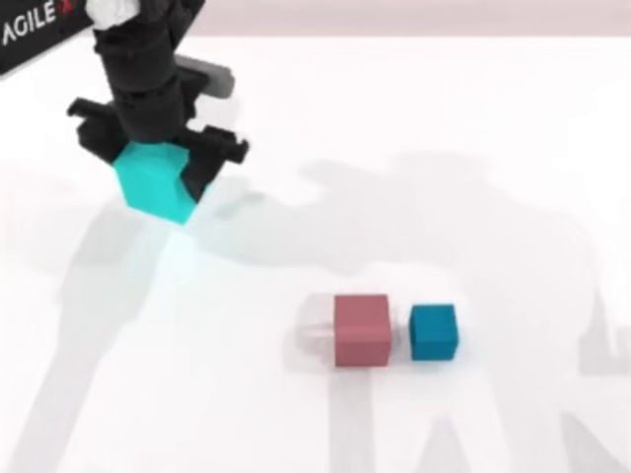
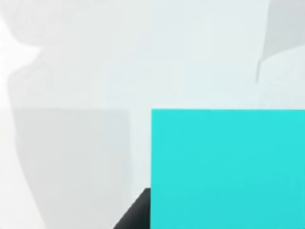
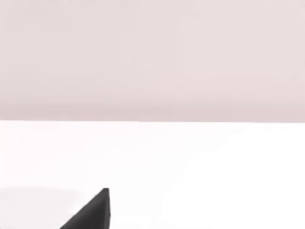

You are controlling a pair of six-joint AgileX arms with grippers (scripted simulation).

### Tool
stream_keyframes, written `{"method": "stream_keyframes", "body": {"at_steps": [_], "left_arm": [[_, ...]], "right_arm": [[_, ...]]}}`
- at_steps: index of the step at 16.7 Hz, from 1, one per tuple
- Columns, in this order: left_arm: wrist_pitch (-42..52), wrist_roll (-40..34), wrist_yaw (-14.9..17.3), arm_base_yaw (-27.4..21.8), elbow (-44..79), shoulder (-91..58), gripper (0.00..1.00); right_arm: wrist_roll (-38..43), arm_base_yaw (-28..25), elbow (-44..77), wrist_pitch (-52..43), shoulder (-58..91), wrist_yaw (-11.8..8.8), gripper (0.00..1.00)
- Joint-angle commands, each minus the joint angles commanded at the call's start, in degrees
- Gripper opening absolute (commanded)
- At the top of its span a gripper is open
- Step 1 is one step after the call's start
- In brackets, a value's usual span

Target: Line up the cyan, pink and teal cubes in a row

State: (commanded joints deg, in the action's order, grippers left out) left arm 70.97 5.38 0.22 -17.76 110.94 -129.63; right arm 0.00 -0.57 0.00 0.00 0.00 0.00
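A white table [image 1: 473,128] spreads wide and bare around three cubes, with its far edge meeting a pale pink wall well beyond them. Taking the pink cube [image 1: 362,330] as the landmark, open surface lies on every side of it except its right, where the teal cube [image 1: 434,331] sits just beside it with a narrow gap between them, the two forming a short row. The pink cube is matte, dusty and medium-sized; the teal one is smaller and dark blue-green. Well apart from the pink cube, toward the far left of the table, is the cyan cube [image 1: 156,182], the largest and a bright light colour. The left gripper [image 1: 158,163] is directly over it, black fingers clamped on its opposite sides. The right arm does not appear from above; its wrist camera shows only a dark fingertip over bare table.
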Motion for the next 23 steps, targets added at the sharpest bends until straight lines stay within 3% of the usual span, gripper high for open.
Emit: {"method": "stream_keyframes", "body": {"at_steps": [4,13,23], "left_arm": [[-1.1,-8.3,-0.1,-3.8,-4.9,4.0,0.0],[-4.8,-37.9,-0.4,-16.1,-23.1,17.8,0.0],[-9.5,-40.4,-0.5,-17.4,-28.0,18.5,0.0]], "right_arm": [[0.0,0.0,0.0,0.0,0.0,0.0,1.0],[0.0,0.0,0.0,0.0,0.0,0.0,1.0],[0.0,0.0,0.0,0.0,0.0,0.0,1.0]]}}
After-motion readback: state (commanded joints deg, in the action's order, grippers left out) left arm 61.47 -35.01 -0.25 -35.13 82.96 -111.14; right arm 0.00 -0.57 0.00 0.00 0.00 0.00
